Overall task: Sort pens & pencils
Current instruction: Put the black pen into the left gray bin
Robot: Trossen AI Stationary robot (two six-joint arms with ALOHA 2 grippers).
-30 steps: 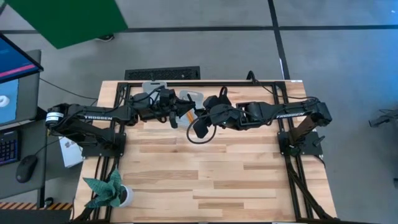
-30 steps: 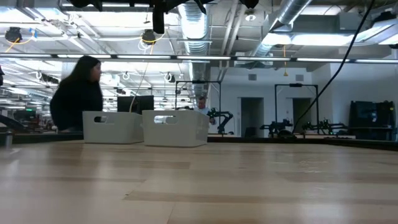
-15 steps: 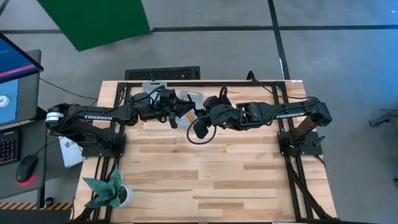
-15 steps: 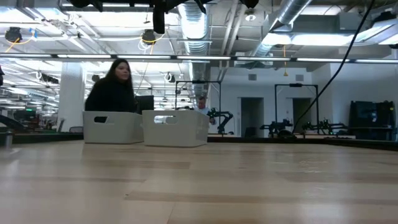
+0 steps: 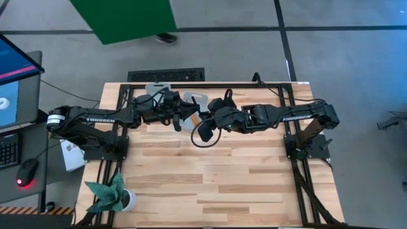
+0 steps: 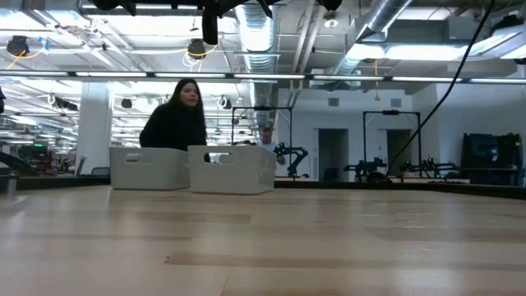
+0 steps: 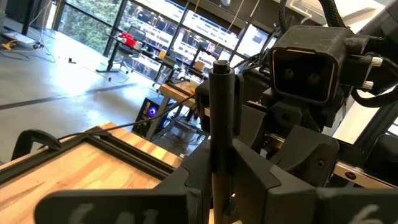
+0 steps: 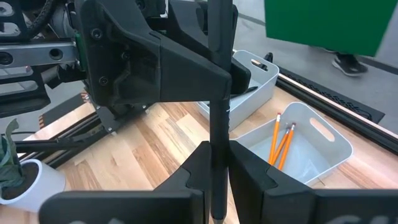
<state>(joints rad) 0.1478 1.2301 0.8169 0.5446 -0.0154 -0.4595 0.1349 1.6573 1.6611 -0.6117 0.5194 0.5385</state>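
Observation:
One black pen [image 8: 217,118] stands between my two grippers, which meet above the far middle of the table. My left gripper [image 7: 221,163] and right gripper [image 8: 217,157] are both shut on it. In the high view the pen shows as a dark stick between the left gripper [image 5: 180,117] and right gripper [image 5: 202,124]. Orange pencils [image 8: 280,143] lie slanted in a white bin [image 8: 323,140], lower ends on its floor. A second white bin [image 8: 258,84] stands beside it. Another dark pen is visible in the second bin. My left gripper pinches the pen's shaft [image 7: 220,140] between its two fingers, which lie across it; the pen's end [image 7: 222,67] sticks out past them, lifted clear of the table. My right gripper pinches the same pen's shaft [image 8: 217,140] between its two fingers, across it, farther along.
Two white bins [image 6: 148,168] [image 6: 232,168] stand side by side at the table's far edge. A potted paper plant [image 5: 113,196] stands at the near left corner. A person [image 6: 177,119] walks behind the table. The wooden top [image 5: 241,178] nearer me is bare.
Both arms and the pen have kept still. The person beyond the far edge has walked toward the right, passing behind the bins.

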